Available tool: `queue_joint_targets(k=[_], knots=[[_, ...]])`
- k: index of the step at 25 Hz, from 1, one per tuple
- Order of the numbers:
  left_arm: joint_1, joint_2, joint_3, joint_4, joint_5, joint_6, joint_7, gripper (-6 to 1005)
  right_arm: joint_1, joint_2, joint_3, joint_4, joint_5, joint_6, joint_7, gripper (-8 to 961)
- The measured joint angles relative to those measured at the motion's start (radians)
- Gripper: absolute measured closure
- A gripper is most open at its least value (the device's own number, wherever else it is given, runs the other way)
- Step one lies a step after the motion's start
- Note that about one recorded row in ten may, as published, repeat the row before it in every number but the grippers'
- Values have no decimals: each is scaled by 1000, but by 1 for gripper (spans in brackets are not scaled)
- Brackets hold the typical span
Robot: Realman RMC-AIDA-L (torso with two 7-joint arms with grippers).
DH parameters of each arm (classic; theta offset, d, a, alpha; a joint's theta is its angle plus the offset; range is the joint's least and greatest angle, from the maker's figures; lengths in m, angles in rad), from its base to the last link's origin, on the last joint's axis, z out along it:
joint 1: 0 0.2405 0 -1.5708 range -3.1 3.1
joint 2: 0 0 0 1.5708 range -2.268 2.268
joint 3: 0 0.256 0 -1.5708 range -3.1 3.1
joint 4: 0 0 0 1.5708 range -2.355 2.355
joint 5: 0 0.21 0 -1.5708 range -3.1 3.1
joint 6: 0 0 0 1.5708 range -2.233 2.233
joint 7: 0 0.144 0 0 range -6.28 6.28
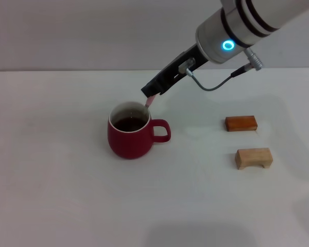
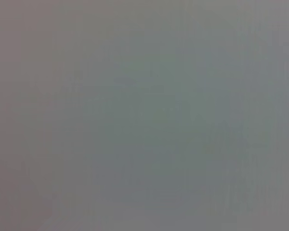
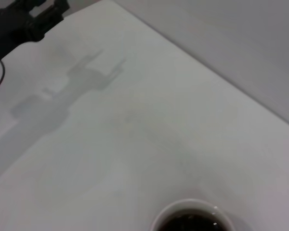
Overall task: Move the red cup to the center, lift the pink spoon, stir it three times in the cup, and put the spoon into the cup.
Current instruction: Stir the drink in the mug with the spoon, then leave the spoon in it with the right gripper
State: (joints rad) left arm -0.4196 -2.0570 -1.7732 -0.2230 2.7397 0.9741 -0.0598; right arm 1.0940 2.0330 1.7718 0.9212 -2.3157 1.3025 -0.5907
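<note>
Left arm: not seen from the head camera. Its wrist camera shows only a flat grey blank, so I cannot tell how its fingers stand.
Cup [image 1: 130, 138]: a dark red mug standing upright on the white surface [image 1: 56, 195], a little left of the middle. Its handle points right and dark liquid fills it. From the right wrist camera only its white rim [image 3: 192, 216] and the dark liquid show.
Spoon [image 1: 150, 102]: only a short length of pink handle shows, just below the fingers. It slants down and left over the cup's far right rim. The bowl end appears to be inside the cup, though it is hidden.
Right gripper [image 1: 151, 93]: reaches in from the upper right. Its dark fingers are pinched on the top of the spoon handle, just above the right rim of the cup mouth.
Key relation: the spoon's long axis runs from the fingers down and left into the cup, so the cup lies below and left of the grip. Stirring or letting go likely depends on keeping the tip inside the rim.
Blocks: an orange-brown block [image 1: 242, 123] and a tan one [image 1: 254, 158] sit well to the right, apart from the cup.
</note>
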Motion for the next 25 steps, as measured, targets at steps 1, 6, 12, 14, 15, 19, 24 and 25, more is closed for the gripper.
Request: queue_joint_targets(k=[1, 6, 12, 14, 15, 19, 24, 25], knots=[[-1, 0, 0, 0, 0, 0, 0, 324, 6, 3, -2, -8, 5, 10, 0, 815], [-2, 0, 0, -4, 0, 0, 0, 324, 25, 16, -6, -30, 9, 21, 0, 815], [1, 0, 0, -5, 0, 0, -1, 324, 47, 26, -7, -68, 4, 0, -7, 816], [2, 0, 0, -6, -1, 0, -1, 324, 56, 27, -9, -87, 3, -21, -12, 816], [3, 0, 0, -6, -1, 1, -1, 324, 60, 28, -9, -98, 3, -34, -17, 816], [4, 0, 0, -4, -1, 3, -3, 324, 89, 27, -9, -158, -1, -87, -38, 815], [3, 0, 0, 0, -2, 4, -3, 324, 138, 23, -7, -230, -42, -143, -50, 816], [3, 0, 0, 0, -2, 4, -3, 324, 147, 22, -5, -243, -54, -145, -50, 816]])
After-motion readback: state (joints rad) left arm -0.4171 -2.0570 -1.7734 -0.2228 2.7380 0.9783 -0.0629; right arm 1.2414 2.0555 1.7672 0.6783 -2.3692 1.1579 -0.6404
